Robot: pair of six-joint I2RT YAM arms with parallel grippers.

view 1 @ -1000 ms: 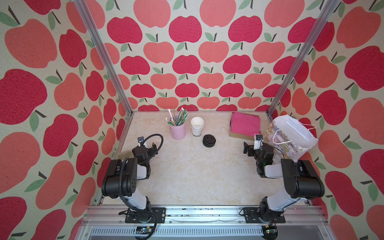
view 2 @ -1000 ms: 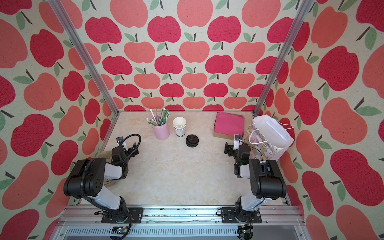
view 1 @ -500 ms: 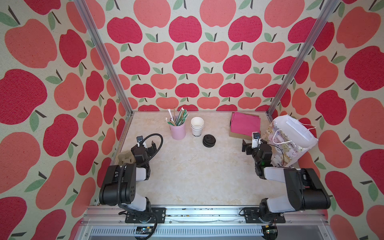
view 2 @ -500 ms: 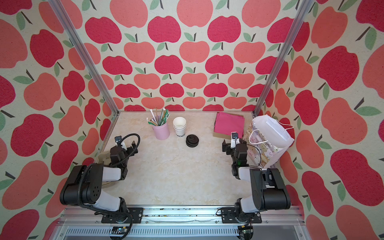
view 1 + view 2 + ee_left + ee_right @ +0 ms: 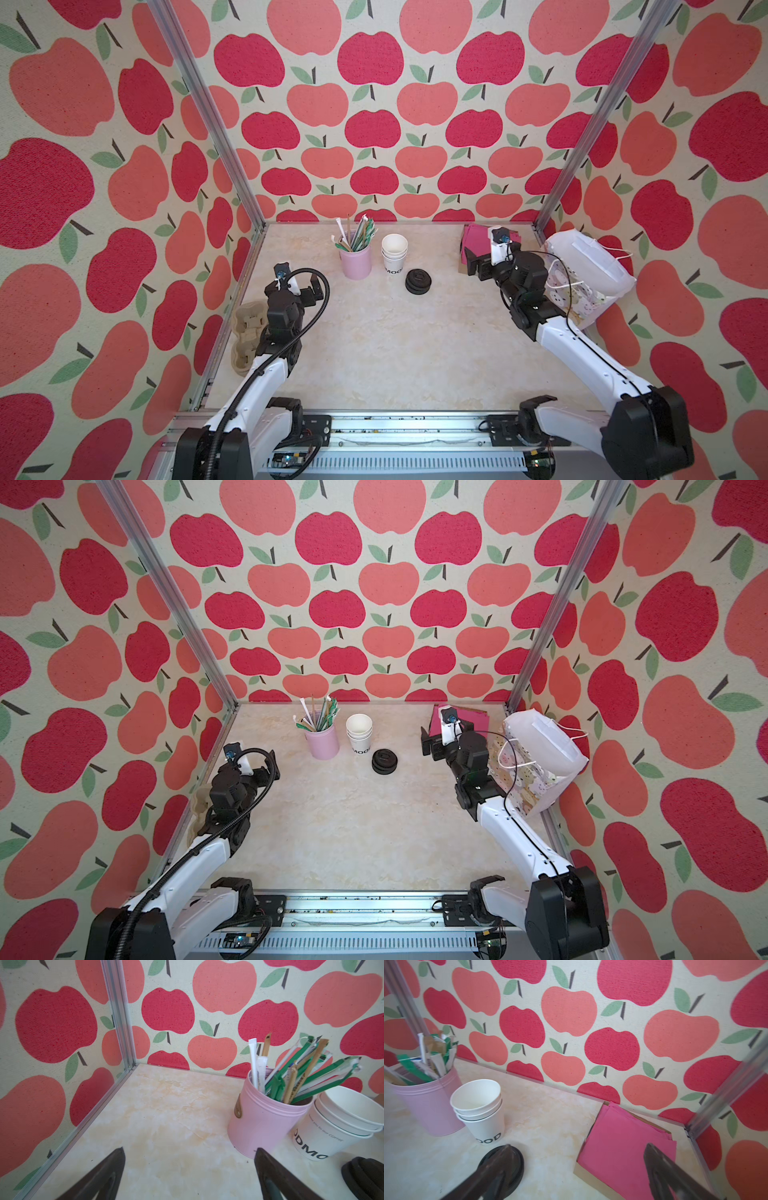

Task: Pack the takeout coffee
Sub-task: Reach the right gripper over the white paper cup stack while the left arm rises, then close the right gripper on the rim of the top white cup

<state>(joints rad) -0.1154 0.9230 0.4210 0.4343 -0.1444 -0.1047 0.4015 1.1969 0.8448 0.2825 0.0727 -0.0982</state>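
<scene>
We've got both hands spread wide and empty: the left hand [image 5: 190,1149] over the marbled desk [image 5: 374,353], the right hand [image 5: 578,1145] near the pink napkins [image 5: 623,1157]. The nested white cups [image 5: 394,257] stand toward the back, with the black lid [image 5: 418,281] just beside them. Apple-print walls [image 5: 374,124] surround us. Only the top views show us the gift bag [image 5: 590,274] and the pulp carrier [image 5: 247,336].

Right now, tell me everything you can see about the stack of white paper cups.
The stack of white paper cups is three cups nested, rolled rims stepped one above another. It stands upright, mouth up, the top cup looking empty. The outer cup has bold black letters near its base and fine print higher up. It sits on the table near the back wall, close beside the pink cup of straws, with the black lids just in front, apart from it. Nothing grips it.
</scene>
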